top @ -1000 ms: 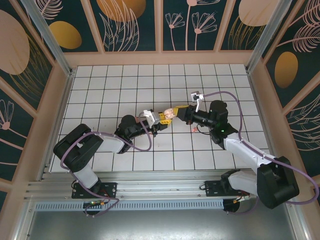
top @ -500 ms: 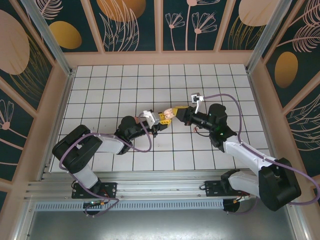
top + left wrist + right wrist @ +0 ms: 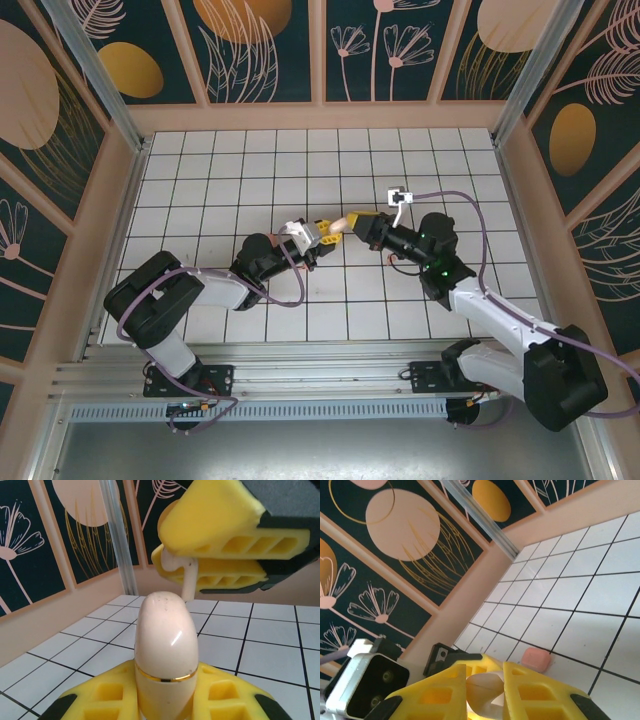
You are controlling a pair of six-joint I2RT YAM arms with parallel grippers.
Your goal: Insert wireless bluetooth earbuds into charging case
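Case first: one cream, egg-shaped glossy charging case (image 3: pixel 164 640) with a thin gold band around its middle. It stands upright between the yellow ribbed fingers of the left gripper (image 3: pixel 165 692), which are clamped tight on its lower half. In the left wrist view the top half sits right down on the gold band, so I can't see inside and can't tell if anything's in there.

Just above the case in that view, a touch to the right, is the right gripper (image 3: pixel 222 555). Its two yellow fingers are pinched together on one pale beige curved earbud (image 3: pixel 189 580), with the stem hanging down toward the top of the case. The stem tip is very close to the case, but I can't tell if it actually touches. The right wrist view has that pale bud wedged between the fingers too.

From overhead, the two grippers meet nose to nose around the middle of the white tiled table (image 3: pixel 250 170). The left arm comes in from the near left and the right arm from the near right, with the case and bud between them.

Count as far as I can make out:
- one case, held
- one pale bud, held
- one pinkish rounded block (image 3: pixel 536 658), lying loose on a tile well below the right fingers and not touching them

So one bud total that I can actually see.
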